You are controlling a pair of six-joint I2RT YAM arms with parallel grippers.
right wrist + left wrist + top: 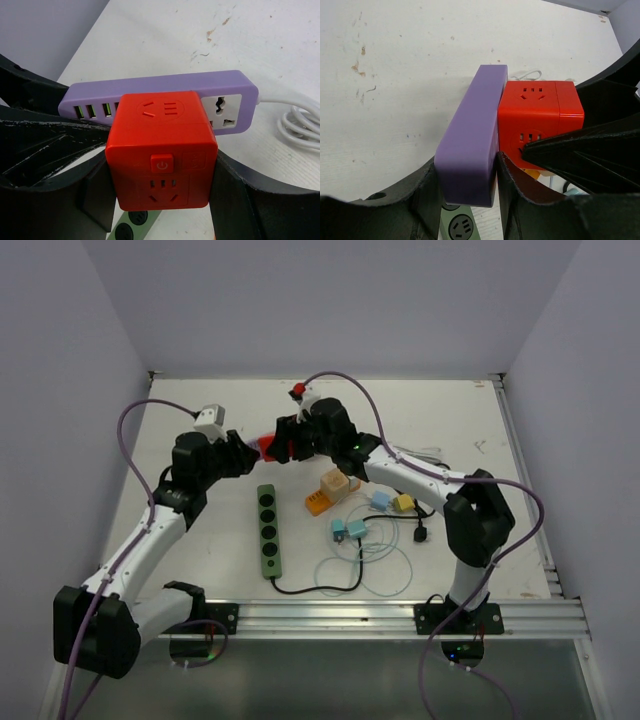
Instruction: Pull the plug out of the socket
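Observation:
A red cube plug (161, 148) sits plugged into the face of a purple power strip (150, 91), both held above the table. My left gripper (465, 195) is shut on the purple strip (472, 137). My right gripper (160, 195) is shut on the red cube, its fingers (235, 200) pressing both sides. In the left wrist view the red cube (535, 120) lies flush against the strip's right face. From above, the red cube (272, 446) shows between the two grippers at the table's far middle; the strip is mostly hidden there.
A green power strip (268, 528) with a black cord lies mid-table. An orange block (328, 490), small blue and yellow adapters (390, 502), teal adapters (347, 530) and looped thin cable (385, 565) lie to its right. The purple strip's white cord (300, 125) coils behind.

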